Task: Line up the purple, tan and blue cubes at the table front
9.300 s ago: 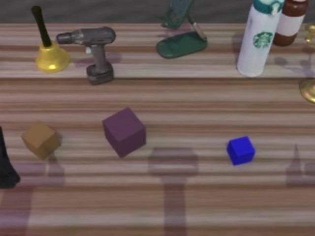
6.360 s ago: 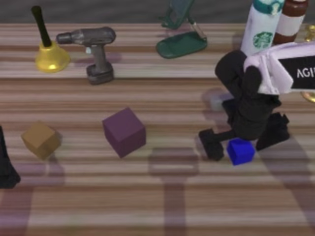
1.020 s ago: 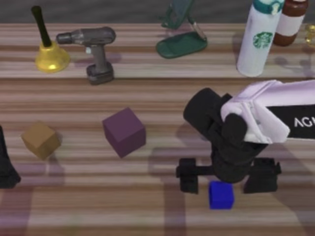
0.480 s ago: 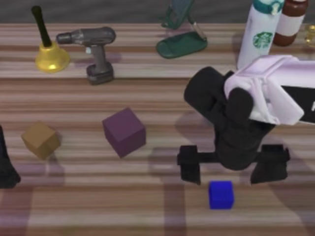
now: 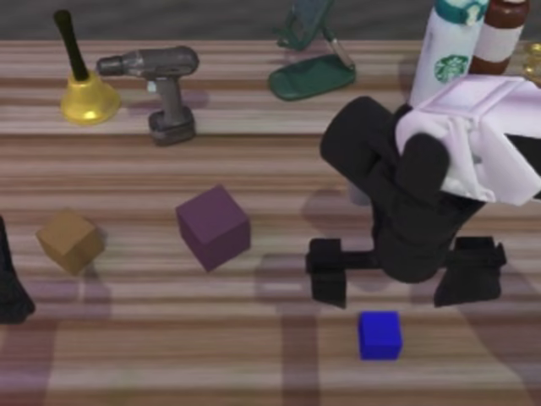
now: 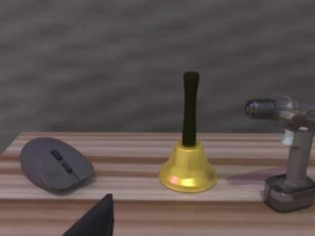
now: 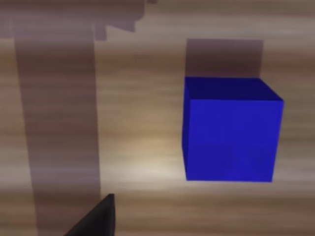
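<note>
Two cubes wait left, purple (image 5: 213,227) nearer my wide-open right gripper (image 5: 404,283) than tan (image 5: 70,241), while blue (image 5: 379,335) sits free at the table (image 5: 254,169) front just below my fingers (image 5: 328,272).

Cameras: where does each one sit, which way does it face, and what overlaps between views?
Top view: above the table, looking down; right gripper open above the blue cube, left arm parked at the left edge.
Left wrist view: low, facing the bell, drill and mouse.
Right wrist view: close over the blue cube.
Shared: cube in top and right wrist; bell and drill in top and left wrist.
</note>
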Available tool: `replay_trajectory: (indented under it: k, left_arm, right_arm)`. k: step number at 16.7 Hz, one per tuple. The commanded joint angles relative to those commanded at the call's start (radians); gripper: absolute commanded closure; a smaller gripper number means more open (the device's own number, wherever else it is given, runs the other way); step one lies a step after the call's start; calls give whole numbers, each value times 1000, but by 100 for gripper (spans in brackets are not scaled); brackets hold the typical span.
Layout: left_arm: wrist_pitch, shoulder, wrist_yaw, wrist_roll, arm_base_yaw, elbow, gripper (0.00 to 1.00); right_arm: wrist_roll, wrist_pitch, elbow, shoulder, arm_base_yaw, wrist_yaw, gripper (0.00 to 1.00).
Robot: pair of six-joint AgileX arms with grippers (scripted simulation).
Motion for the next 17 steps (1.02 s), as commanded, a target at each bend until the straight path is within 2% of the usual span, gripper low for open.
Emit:
replay_trajectory:
  k: [4, 9, 12, 17]
  left_arm:
    - [-86, 140, -2, 45, -5, 127, 0]
    - [-300, 521, -1, 160, -23, 415, 0]
    - [-464, 825, 1, 249, -38, 630, 0]
    - [-731, 1333, 4, 395, -63, 981, 0]
  right_arm:
    - [-61, 90, -123, -145, 10, -6, 0]
    - [-200, 285, -411, -530, -36, -17, 0]
    - [-309, 426, -632, -821, -117, -25, 0]
    - [-501, 668, -985, -1295, -327, -32, 0]
